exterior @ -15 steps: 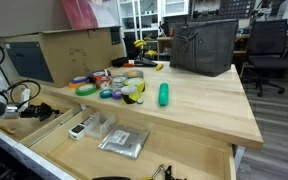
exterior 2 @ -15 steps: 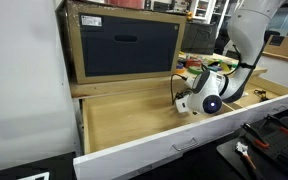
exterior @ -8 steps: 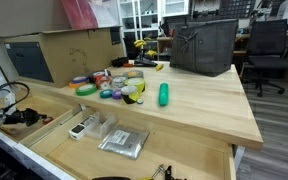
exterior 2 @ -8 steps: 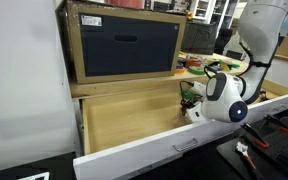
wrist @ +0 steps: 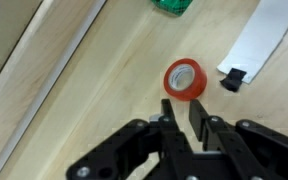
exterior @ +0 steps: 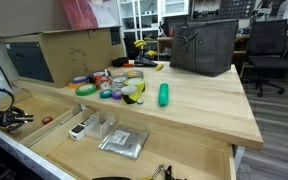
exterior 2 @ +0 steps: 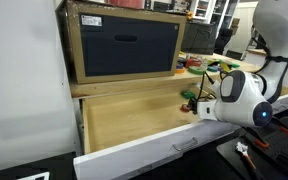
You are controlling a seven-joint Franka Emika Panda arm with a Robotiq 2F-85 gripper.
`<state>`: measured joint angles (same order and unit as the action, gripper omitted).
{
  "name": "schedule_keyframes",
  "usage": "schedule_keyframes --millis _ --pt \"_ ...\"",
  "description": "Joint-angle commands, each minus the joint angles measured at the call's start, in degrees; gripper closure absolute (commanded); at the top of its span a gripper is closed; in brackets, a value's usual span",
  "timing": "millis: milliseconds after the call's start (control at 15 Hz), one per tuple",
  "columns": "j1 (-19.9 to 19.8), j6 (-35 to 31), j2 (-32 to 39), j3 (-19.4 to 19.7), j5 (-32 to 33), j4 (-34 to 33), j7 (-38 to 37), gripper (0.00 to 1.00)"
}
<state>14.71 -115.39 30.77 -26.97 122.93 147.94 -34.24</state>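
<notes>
A small red tape roll (wrist: 187, 80) lies flat on the wooden floor of the open drawer (exterior 2: 134, 125). In the wrist view my gripper (wrist: 183, 112) hangs just short of it, fingertips pointing at the roll without touching it. The jaws stand a narrow gap apart with nothing between them. In an exterior view the roll shows as a small red spot (exterior: 46, 121) just right of my gripper (exterior: 6, 117), at the drawer's right end. In an exterior view my gripper (exterior 2: 190, 101) is over the drawer's right part, behind the big white wrist.
In the drawer lie a green object (wrist: 170, 5), a white strip (wrist: 259, 35) and a small black piece (wrist: 232, 77); in the neighbouring drawer lie white boxes (exterior: 84, 127) and a plastic bag (exterior: 122, 142). On the tabletop stand tape rolls (exterior: 84, 88), a green bottle (exterior: 164, 94), a black bag (exterior: 204, 45) and a cardboard box (exterior: 76, 50).
The arm has drawn back from the drawer's inside toward its front edge. The red roll now lies uncovered on the drawer floor beside the gripper.
</notes>
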Motion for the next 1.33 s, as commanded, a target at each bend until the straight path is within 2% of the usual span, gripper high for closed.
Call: schedule_keyframes --millis 0,133,200,267,400,600,800,1000,1267 --pt "-3.16 -5.62 -9.45 -2.86 -5.37 5.12 -7.81 0.44" --pt "-5.54 -12.15 -15.35 -2.45 -9.20 4.81 -8.08 0.29" --pt "-8.48 -16.28 -18.48 -2.98 -11.11 4.65 -6.88 0.23" --pt "-8.05 -20.74 -21.27 -0.43 -14.04 3.90 -5.88 0.14" --pt "-9.76 -28.77 -26.73 3.13 -19.65 3.29 -3.56 0.01" --pt "-12.52 -40.12 -33.80 12.34 -26.07 4.82 1.36 0.00" --pt "-13.87 -46.18 -34.17 20.26 -36.95 4.48 10.15 0.00" --pt "-12.93 -46.28 -30.21 22.81 -52.60 3.20 17.69 0.00" --pt "-10.24 -45.83 -23.82 20.17 -73.31 2.42 23.39 0.00"
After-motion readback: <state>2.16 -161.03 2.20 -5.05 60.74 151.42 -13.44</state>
